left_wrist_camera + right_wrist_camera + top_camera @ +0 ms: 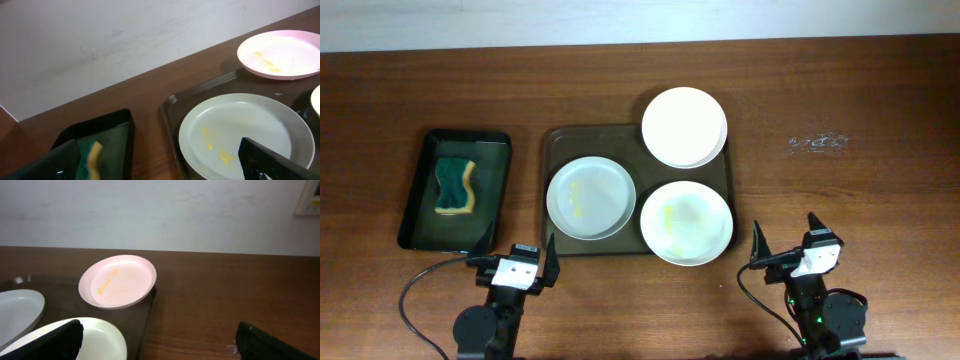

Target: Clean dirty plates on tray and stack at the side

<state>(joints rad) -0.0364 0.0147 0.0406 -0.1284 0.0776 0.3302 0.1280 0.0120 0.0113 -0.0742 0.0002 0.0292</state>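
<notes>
1. Overhead: the tray [552,145] lies mid-surface [840,80], holding the left plate [590,199] and the near-right plate [686,221]. The far plate [684,127] overhangs its far right corner. The left pincer [517,262] and right pincer [786,240], both spread and empty, sit toward the near edge.
2. Left wrist: the left plate, yellow-smeared, lies on the tray. A sponge [91,152] lies in the black tray [107,125] alongside.
3. Right wrist: the far plate, yellow-streaked, lies over the tray's corner.
</notes>
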